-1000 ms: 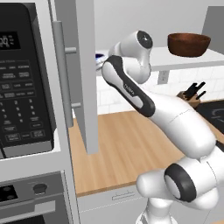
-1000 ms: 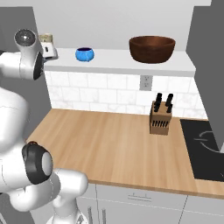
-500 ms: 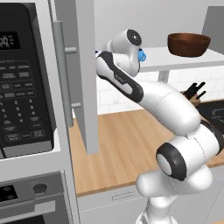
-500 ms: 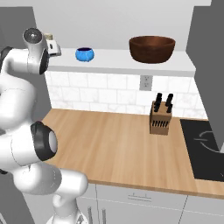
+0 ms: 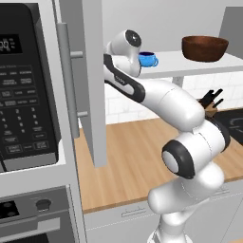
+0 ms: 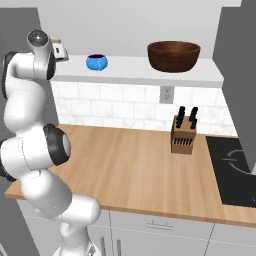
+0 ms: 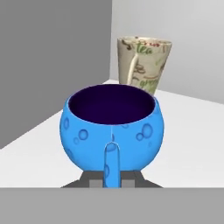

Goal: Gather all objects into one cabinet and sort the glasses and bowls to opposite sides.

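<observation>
The fingers pinch narrowly the thin handle of the blue cup, probably light but slippery and easily rotating, with the beige tumbler just beyond.

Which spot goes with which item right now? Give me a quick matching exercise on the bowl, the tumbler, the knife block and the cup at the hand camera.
Items:
1. dark brown bowl
2. cream tumbler
3. knife block
4. blue cup at the hand camera

Places or states:
A. standing on the wooden counter
B. handle gripped between the jaws
C. right part of the white shelf
D. upright just behind the gripped cup

Pairs: 1-C, 2-D, 3-A, 4-B
</observation>
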Controlling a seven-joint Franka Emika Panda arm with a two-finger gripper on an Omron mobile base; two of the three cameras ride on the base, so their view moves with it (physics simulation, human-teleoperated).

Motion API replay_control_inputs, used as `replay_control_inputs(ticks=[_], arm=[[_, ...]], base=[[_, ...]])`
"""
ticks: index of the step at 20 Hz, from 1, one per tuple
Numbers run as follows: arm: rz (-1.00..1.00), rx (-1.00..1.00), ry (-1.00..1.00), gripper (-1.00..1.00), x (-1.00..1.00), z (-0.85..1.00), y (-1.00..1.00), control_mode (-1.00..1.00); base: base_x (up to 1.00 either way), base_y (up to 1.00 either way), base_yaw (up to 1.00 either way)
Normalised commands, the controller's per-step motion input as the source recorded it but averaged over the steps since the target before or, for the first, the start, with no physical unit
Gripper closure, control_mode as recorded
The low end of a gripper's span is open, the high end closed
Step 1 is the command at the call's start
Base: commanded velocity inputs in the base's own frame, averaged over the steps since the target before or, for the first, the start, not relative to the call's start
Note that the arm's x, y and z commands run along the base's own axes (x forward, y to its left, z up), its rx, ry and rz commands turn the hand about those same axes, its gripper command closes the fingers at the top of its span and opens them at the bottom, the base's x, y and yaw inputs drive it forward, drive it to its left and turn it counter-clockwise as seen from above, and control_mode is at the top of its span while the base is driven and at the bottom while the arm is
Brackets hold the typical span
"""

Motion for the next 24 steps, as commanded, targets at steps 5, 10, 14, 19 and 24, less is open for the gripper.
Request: replay_control_inputs(ticks=[5,10,14,19,24], arm=[[0.0,0.0,0.0,1.0,0.26,-0.04,0.28,-1.0],[0.0,0.0,0.0,1.0,0.26,0.0,0.23,-1.0],[0.0,0.0,0.0,1.0,0.23,0.0,0.05,-1.0],[0.0,0.0,0.0,1.0,0.24,0.0,0.0,-1.0],[0.0,0.0,0.0,1.0,0.25,0.0,0.0,-1.0]], base=[[0.0,0.0,0.0],[0.0,0.0,0.0],[0.0,0.0,0.0],[0.0,0.0,0.0],[0.0,0.0,0.0]])
